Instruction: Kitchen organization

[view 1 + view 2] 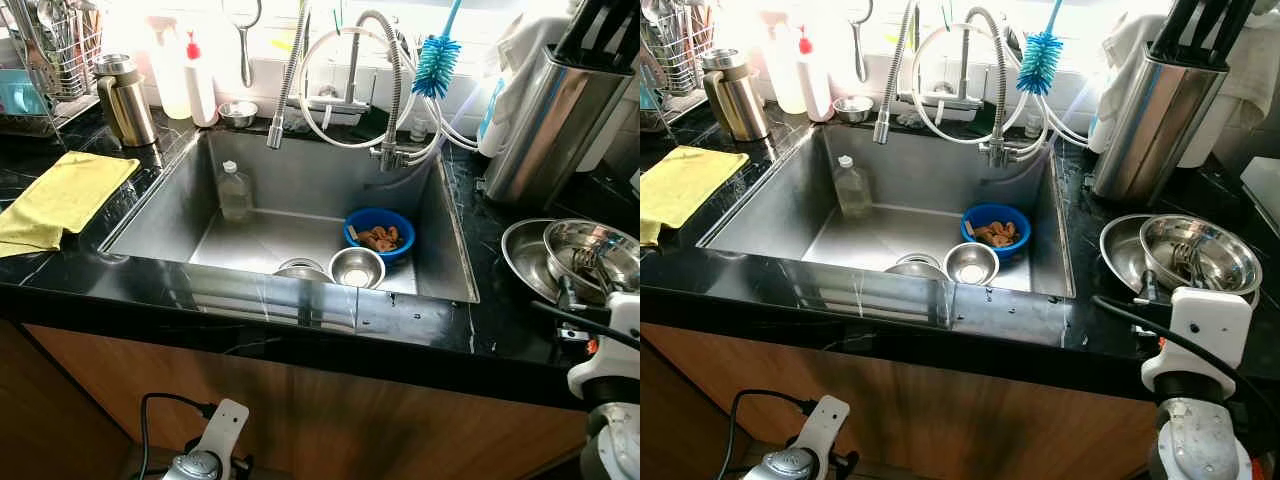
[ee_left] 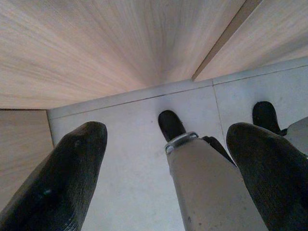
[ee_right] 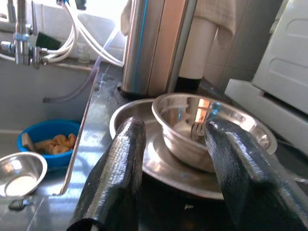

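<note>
Steel bowl (image 3: 211,127) sat just ahead of right gripper (image 3: 175,139) — fingers apart, empty; approach step, next needed a rim grasp.

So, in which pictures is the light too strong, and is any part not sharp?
Eye views: the window behind the faucet is blown out white, washing out the bottles; the sink stays readable. Right wrist view: the right claw fingers look sharp, the steel bowl a little hazy. Left wrist view: even light, left claw slightly blurred.
</note>
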